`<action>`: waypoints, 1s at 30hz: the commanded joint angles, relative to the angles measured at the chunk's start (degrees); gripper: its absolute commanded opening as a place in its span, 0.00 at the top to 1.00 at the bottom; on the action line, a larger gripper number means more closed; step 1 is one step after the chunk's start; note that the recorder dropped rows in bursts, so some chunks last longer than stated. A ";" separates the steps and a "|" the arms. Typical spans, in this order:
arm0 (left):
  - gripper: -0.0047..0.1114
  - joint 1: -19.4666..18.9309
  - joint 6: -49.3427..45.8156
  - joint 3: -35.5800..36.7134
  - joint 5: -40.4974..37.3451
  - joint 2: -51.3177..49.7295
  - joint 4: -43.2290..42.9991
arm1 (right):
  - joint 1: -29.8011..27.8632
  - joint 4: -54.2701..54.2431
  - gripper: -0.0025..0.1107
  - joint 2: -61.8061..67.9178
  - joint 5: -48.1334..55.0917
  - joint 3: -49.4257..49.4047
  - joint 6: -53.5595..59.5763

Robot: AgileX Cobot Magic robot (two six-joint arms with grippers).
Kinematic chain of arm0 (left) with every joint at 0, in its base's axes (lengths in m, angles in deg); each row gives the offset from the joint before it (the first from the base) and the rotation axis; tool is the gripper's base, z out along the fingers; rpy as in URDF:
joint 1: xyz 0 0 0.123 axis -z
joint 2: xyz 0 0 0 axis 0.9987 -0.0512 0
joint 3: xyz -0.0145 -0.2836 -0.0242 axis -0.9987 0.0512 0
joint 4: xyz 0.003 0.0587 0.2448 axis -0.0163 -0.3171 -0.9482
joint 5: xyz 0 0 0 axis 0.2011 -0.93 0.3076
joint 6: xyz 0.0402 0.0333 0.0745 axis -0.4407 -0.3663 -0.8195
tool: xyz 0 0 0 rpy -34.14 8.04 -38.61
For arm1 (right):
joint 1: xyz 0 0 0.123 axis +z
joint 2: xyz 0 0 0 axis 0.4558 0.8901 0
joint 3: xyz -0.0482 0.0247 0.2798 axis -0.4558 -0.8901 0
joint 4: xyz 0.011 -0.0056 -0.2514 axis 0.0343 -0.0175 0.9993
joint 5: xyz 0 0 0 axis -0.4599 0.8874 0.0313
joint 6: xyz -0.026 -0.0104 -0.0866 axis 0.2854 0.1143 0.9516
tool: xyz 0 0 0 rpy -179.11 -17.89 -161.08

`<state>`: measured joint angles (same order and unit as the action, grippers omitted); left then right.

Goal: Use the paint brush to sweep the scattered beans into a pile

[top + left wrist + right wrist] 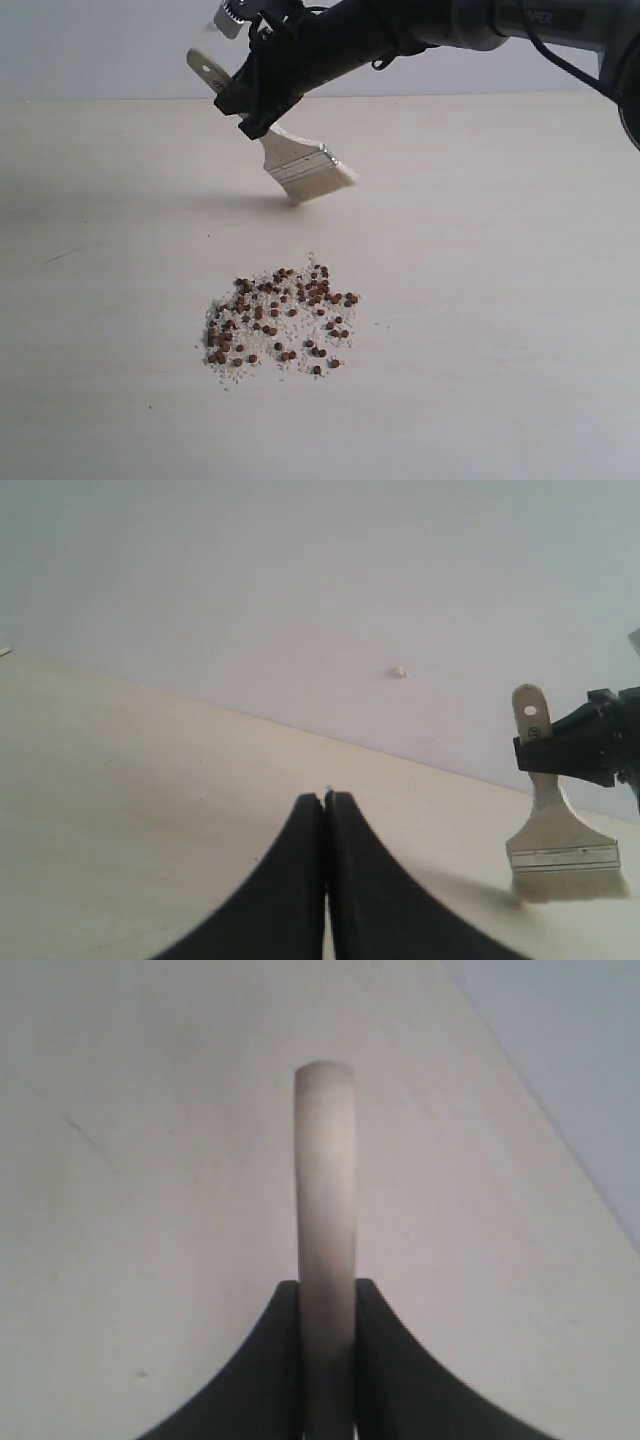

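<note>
- Exterior view: the right gripper [252, 100] is clamped on the handle of the paint brush [305, 165]. The brush is tilted, with its bristles low over the table [90, 400]. I cannot tell whether the bristles touch the surface.
- The beans [280, 325] lie in a loose patch mixed with whitish grains [262, 282]. They are nearer the camera than the brush, apart from it, and not yet gathered tight.
- Left wrist view: the left gripper [326, 798] has its jaws pressed together on nothing and sits over bare table, well away from the brush. No beans show here.
- Right wrist view: the handle runs edge-on between the 2 jaws, which pinch it on both flat faces. The bristles and beans are out of view.
- To do the step well, I judge the bristles should land flat just beyond the patch's far edge. They should then draw inward in short, light strokes.
- The bristle edge should stay square to each stroke, and the patch should be worked from every side. Heavy pressure would likely flick beans outward.
</note>
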<state>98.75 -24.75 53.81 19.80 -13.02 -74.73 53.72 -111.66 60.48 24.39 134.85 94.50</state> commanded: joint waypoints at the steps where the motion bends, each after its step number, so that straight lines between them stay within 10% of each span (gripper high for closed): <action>1: 0.96 0.34 0.41 0.03 0.17 0.37 -0.06 | 3.89 22.80 0.98 -4.43 -19.06 -5.20 -19.89; 8: 0.96 0.34 0.41 0.03 0.17 0.37 -0.06 | 8.10 47.61 0.98 -16.06 -44.13 -27.72 -50.35; 18: 0.96 0.34 0.41 0.03 0.17 0.37 -0.06 | 13.13 21.47 0.98 -25.69 -97.42 -63.13 -39.57; 30: 0.96 0.34 0.41 0.03 0.17 0.37 -0.06 | 22.84 19.53 0.98 -21.10 -99.21 -69.61 -53.16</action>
<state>98.75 -24.75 53.81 19.80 -13.02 -74.73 74.69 -92.16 38.72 -73.99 65.22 44.76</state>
